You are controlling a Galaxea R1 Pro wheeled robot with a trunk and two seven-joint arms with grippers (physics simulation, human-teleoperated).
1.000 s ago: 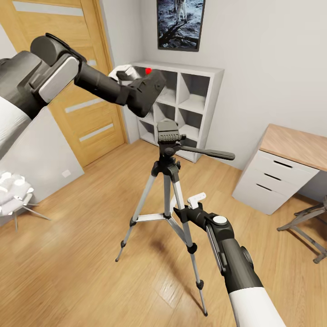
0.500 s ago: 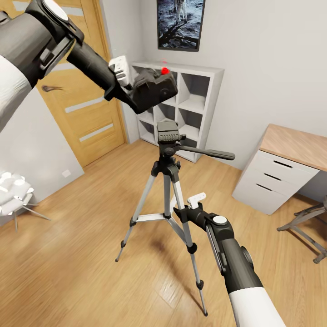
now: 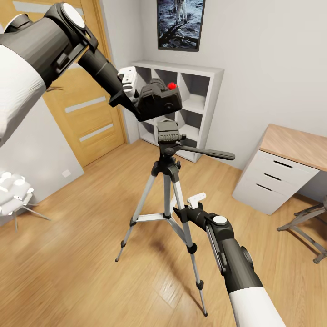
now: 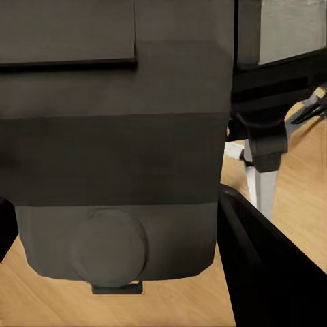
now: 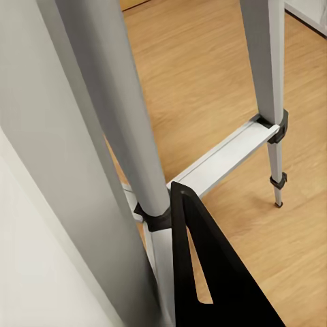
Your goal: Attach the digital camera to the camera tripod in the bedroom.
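My left gripper (image 3: 136, 93) is shut on the digital camera (image 3: 160, 101), a black body with a red dot (image 3: 171, 85) on top. The camera hangs just above and slightly left of the camera tripod's dark grey head (image 3: 168, 131), not touching it. Seen from the left wrist, the camera's body (image 4: 116, 157) is close up, with the tripod (image 4: 262, 160) beyond it. The tripod stands on the wood floor with its pan handle (image 3: 206, 154) pointing right. My right gripper (image 3: 187, 206) is low down, shut on a silver tripod leg (image 5: 102, 129) that runs between its fingers (image 5: 204, 272).
A white cube shelf (image 3: 200, 97) stands against the back wall behind the tripod. The wood door (image 3: 86, 113) is at the left, a white desk with drawers (image 3: 277, 177) at the right, and a white chair (image 3: 11, 193) at the far left.
My left arm has carried the camera right and downward, from up by the shelf to just over the tripod head, and turned it more level. The right arm and tripod have not moved.
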